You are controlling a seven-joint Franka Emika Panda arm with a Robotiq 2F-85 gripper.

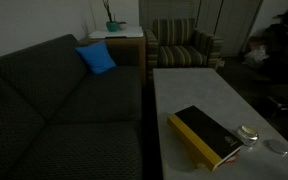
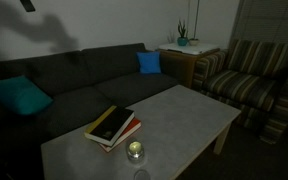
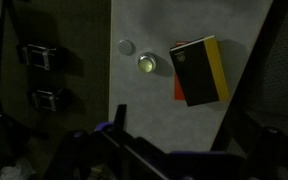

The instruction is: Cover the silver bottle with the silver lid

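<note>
Two risks: open jaws may nudge the silver bottle just beside the flat silver lid, or slip off its thin rim.

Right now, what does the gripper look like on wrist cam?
Gripper is dark, nearly black, along the wrist view's bottom edge; one slim finger shows a bluish-purple sheen. Too dim to make out cables or markings.

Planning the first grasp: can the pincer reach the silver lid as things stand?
Probably yes. The silver lid lies flat on the table, apart from the silver bottle and the book, with nothing over it.
</note>
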